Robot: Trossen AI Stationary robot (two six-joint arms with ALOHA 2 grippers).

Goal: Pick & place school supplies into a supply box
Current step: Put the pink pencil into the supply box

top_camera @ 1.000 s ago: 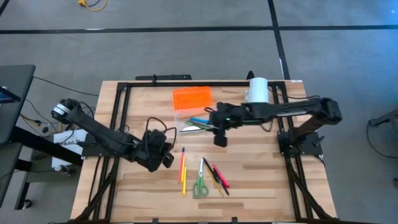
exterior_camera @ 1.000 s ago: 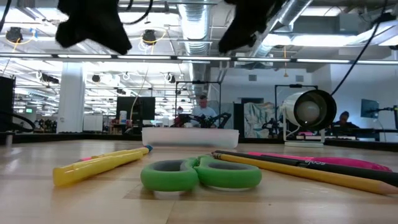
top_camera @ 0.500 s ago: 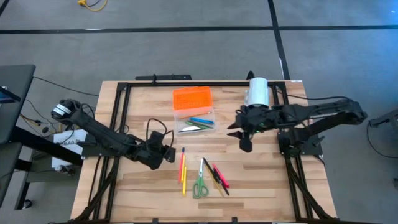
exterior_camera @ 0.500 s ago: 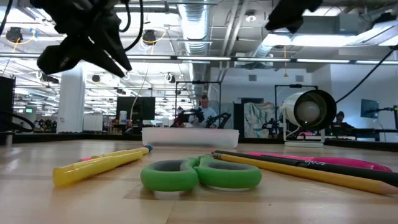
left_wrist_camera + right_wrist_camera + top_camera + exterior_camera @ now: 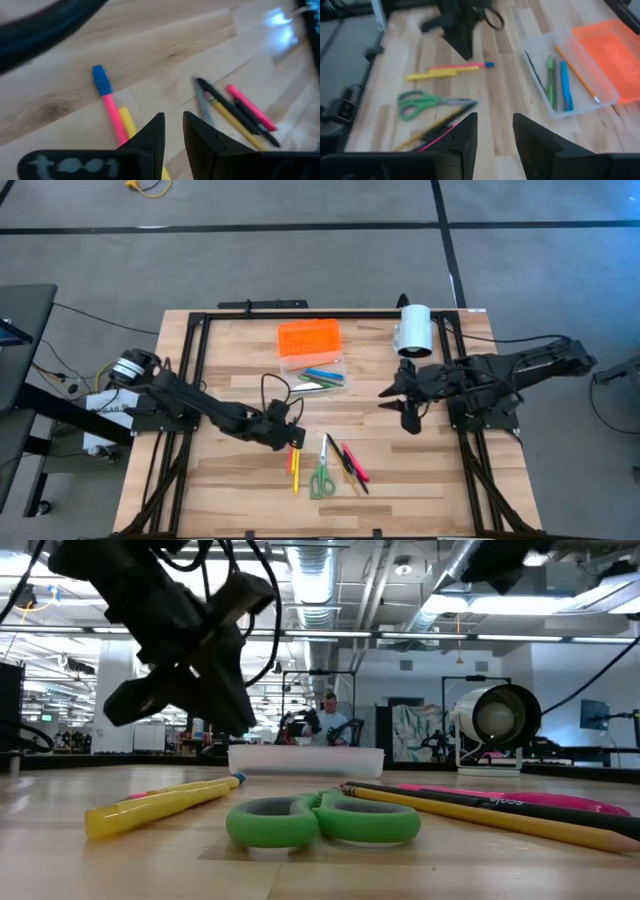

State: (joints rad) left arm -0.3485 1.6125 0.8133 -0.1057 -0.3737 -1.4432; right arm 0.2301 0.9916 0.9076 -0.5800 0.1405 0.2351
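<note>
A wooden table (image 5: 230,480) in a black frame stands on grey carpet, with an open workshop behind it. The supply box (image 5: 312,376) sits toward the far middle, orange lid (image 5: 309,338) flipped back, a few pens already in its clear tray. Near the front edge lie the rest: a pink pen (image 5: 107,107) with a blue cap touching a yellow marker (image 5: 127,121), green scissors (image 5: 321,476), and a cluster of pencil (image 5: 500,819), black pen and pink marker (image 5: 354,463).

The left end effector (image 5: 293,435) hangs low over the pink pen and yellow marker, its fingers (image 5: 152,135) a narrow gap apart and empty. The right end effector (image 5: 409,412) waits well off to the right, fingers (image 5: 465,135) spread, nothing held.

To do the pick well, the left end effector should probably widen a little, turn its fingers crosswise to one pen, and come down at mid-length. The two touch, so a careless close may catch both or roll one away.
</note>
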